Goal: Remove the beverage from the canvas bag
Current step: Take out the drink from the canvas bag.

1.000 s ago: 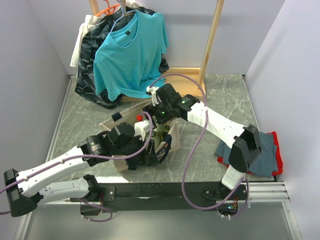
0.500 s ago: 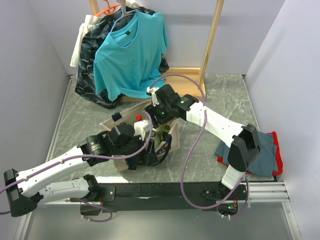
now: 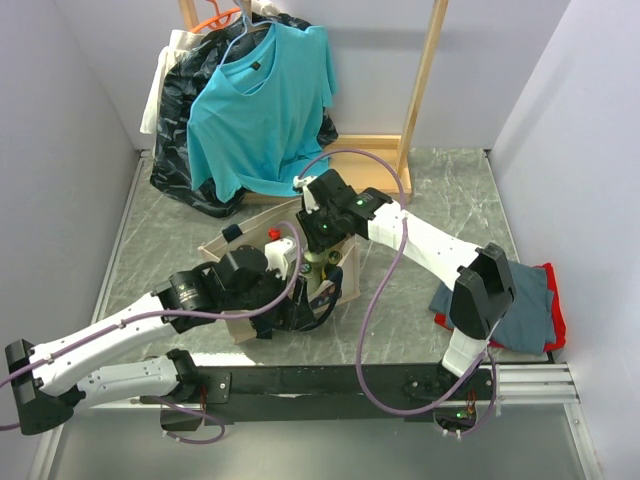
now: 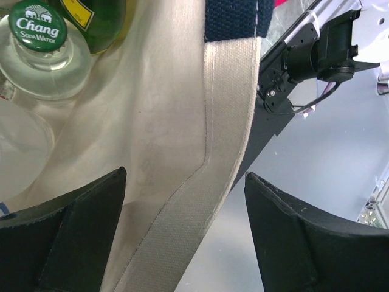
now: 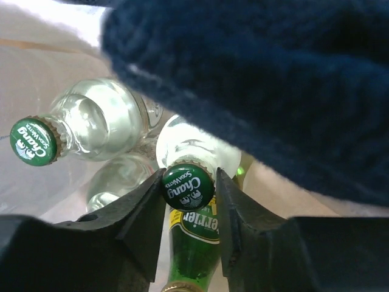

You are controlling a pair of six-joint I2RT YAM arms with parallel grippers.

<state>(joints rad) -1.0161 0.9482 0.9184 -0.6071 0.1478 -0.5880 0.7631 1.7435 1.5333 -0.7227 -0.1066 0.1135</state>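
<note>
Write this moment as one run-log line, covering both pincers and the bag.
phase: grasp | right pincer: closed on Chang bottle neck inside canvas bag | left pincer: open, straddling bag rim | lift: not yet

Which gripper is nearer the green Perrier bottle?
Right. The right gripper grips a Chang cap right beside the Perrier bottle; the left gripper straddles the canvas bag's wall, farther off.

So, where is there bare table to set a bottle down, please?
Bare grey marbled table lies between the wooden rack and the folded grey and red clothes, and left of the beige canvas bag. Crowded around the bag itself.
</note>
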